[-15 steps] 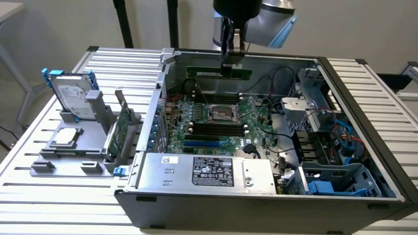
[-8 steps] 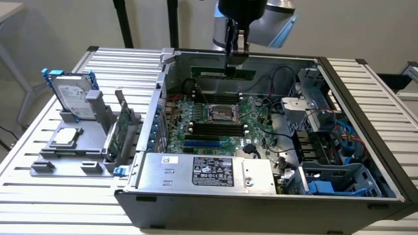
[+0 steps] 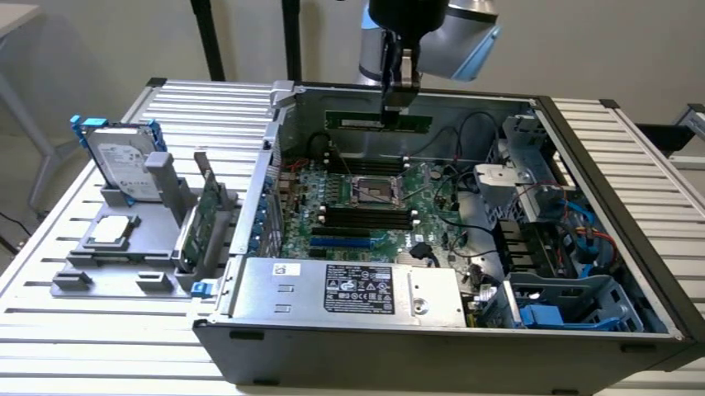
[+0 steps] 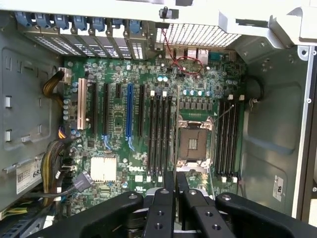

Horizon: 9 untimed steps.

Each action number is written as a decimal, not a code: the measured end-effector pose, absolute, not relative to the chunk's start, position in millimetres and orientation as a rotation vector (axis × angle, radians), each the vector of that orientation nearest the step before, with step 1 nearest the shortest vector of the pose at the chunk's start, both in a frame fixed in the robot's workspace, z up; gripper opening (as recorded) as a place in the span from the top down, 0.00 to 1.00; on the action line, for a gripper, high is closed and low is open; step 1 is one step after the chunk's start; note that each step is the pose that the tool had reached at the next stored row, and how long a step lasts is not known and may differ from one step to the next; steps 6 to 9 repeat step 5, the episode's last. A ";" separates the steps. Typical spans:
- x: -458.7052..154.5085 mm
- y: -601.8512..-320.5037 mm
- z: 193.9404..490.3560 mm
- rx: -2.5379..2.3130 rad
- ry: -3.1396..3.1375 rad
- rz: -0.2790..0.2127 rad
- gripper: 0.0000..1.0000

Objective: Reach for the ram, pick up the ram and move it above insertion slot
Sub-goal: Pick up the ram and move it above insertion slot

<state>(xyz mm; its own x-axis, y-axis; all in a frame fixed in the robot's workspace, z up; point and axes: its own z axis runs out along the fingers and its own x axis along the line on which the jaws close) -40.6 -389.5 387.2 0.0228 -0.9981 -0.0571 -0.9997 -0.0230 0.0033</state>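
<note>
The ram (image 3: 364,122), a long thin green stick, hangs level under my gripper (image 3: 397,107), which is shut on it near its middle in the exterior view. It is held high over the far part of the open computer case, above the motherboard (image 3: 364,194). In the wrist view my gripper (image 4: 174,174) has its black fingers (image 4: 170,184) pressed close together, and the ram itself is seen edge-on between them. Below lie two banks of black memory slots (image 4: 159,134) (image 4: 227,136), either side of the CPU socket (image 4: 192,144). The same slots (image 3: 364,216) lie well below the ram.
The case's metal walls (image 3: 612,206) ring the motherboard. A power supply (image 3: 347,289) fills the near side, with cables and a blue drive cage (image 3: 567,309) at the exterior view's right. Outside, a grey stand holds a hard drive (image 3: 121,161) and a wider green card (image 3: 198,223).
</note>
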 end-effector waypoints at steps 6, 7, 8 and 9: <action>-40.7 -389.4 387.2 -2.219 2.170 0.067 0.87; -40.7 -389.4 387.2 -2.219 2.170 0.067 0.87; -40.7 -389.4 387.2 -2.219 2.170 0.067 0.87; -40.7 -389.4 387.2 -2.219 2.170 0.067 0.87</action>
